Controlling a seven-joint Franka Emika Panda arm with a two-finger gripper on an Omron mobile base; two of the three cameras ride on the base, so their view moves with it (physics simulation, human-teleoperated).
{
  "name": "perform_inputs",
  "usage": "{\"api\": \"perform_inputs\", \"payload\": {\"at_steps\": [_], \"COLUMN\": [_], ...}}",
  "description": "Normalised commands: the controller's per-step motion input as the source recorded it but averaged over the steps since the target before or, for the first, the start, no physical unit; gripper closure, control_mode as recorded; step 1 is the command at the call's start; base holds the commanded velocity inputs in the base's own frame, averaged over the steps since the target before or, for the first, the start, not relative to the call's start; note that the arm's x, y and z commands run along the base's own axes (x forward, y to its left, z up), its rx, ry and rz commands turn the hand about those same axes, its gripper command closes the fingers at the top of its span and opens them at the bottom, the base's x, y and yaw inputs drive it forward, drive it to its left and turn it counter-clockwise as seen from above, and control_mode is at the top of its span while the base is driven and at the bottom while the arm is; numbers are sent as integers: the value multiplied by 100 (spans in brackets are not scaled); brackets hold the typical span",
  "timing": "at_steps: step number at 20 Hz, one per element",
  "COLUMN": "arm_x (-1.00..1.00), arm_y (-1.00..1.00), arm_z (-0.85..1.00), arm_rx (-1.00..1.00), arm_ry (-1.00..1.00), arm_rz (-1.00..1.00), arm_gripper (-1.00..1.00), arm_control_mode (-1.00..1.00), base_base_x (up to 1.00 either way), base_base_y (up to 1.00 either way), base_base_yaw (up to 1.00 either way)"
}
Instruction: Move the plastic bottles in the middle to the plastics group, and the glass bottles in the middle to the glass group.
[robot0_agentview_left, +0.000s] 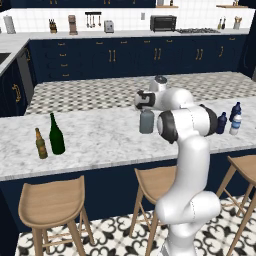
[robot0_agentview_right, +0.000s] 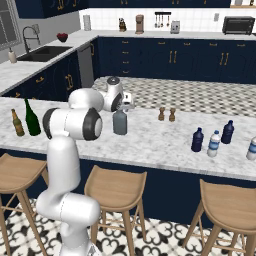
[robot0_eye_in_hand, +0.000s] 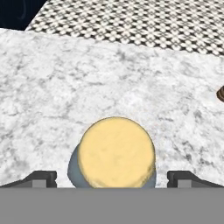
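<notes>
nothing can be judged as sorted yet. the grey bottle (robot0_agentview_left: 146, 121) stands upright mid-counter (robot0_agentview_left: 100, 140), well apart from the glass group at the far left end, where the green bottle (robot0_agentview_left: 56, 134) and the brown bottle (robot0_agentview_left: 41, 144) stand just beside each other. at the other end the navy bottle (robot0_agentview_right: 197, 140) and the clear bottle (robot0_agentview_right: 214, 144) stand side by side, near the slim blue bottle (robot0_agentview_right: 228, 132); whether they count as already placed cannot be told.

the gripper (robot0_eye_in_hand: 112, 178) is held directly above the grey bottle, jaws spread wide to either side of the tan stopper (robot0_eye_in_hand: 116, 151), nothing gripped. a descent and a closing are still to be done, then a carry to the left.

the grey bottle is seen as wide, translucent grey-blue, square-shouldered, with a short neck. from above the stopper is a round, pale yellow disc covering most of the body.
</notes>
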Motion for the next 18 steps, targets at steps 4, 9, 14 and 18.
{"api": "perform_inputs", "payload": {"at_steps": [4,9,14,18], "arm_x": [21,14,-2,-15], "arm_y": [0,0,0,0], "arm_z": [-3,-14,-15,-35], "arm_rx": [9,6,2,0], "arm_ry": [0,0,0,0], "arm_rz": [-13,-10,-7,-8], "arm_gripper": [-100,-100,100,100], "arm_control_mode": [-100,-100,-100,-100], "base_base_x": [0,0,0,0], "base_base_y": [0,0,0,0], "base_base_yaw": [0,0,0,0]}}
